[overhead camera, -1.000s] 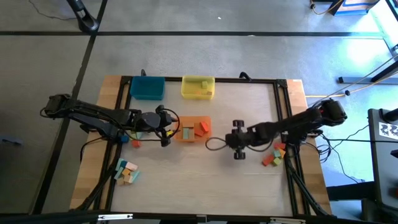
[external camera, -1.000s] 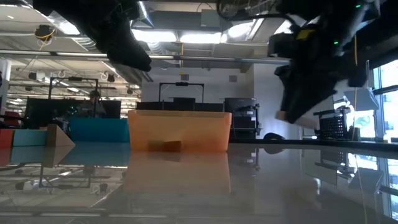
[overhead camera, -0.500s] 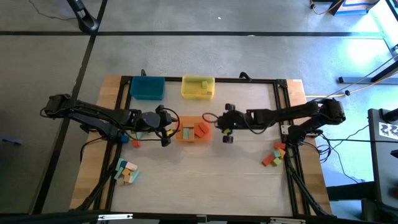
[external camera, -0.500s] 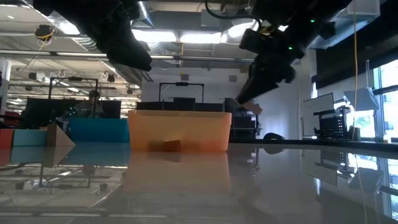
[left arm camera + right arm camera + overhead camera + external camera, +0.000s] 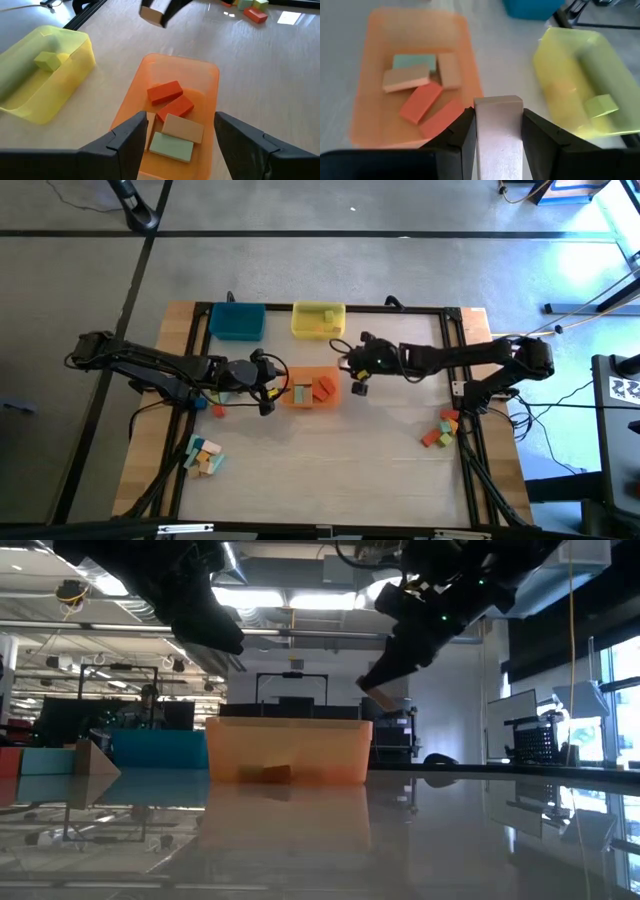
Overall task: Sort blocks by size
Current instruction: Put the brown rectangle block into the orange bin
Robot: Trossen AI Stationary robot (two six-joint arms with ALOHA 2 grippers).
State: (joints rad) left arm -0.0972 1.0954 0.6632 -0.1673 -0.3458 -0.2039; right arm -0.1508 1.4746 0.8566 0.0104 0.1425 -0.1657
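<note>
My right gripper [image 5: 356,376] is shut on a natural wood block [image 5: 498,131] and hovers just right of the orange tray [image 5: 312,388]. It also shows in the low view [image 5: 384,690], with the block [image 5: 379,700] above the tray's rim. The orange tray holds two red-orange blocks [image 5: 170,99], two wood blocks [image 5: 183,127] and a pale green block [image 5: 171,146]. My left gripper [image 5: 180,145] is open and empty over the tray's left end. A green block [image 5: 47,61] lies in the yellow tray [image 5: 319,319]. My right gripper pinches the wood block by two opposite sides [image 5: 480,127] between its two fingers. The fingers slant down from the table's right side. The block is lifted clear of the table, level with the top of the orange tray's wall [image 5: 288,740] or a little above it.
A blue tray [image 5: 237,320] stands at the far left beside the yellow one. Loose blocks [image 5: 215,409] lie at the near left [image 5: 203,457], by the left arm and in a pile at the right edge [image 5: 440,430]. Bare tabletop lies in the near middle.
My right gripper has carried the wood block from near the right pile toward the table's left and far edge, ending beside the orange tray's right end, and has turned about on the way. It has stayed shut on the block.
</note>
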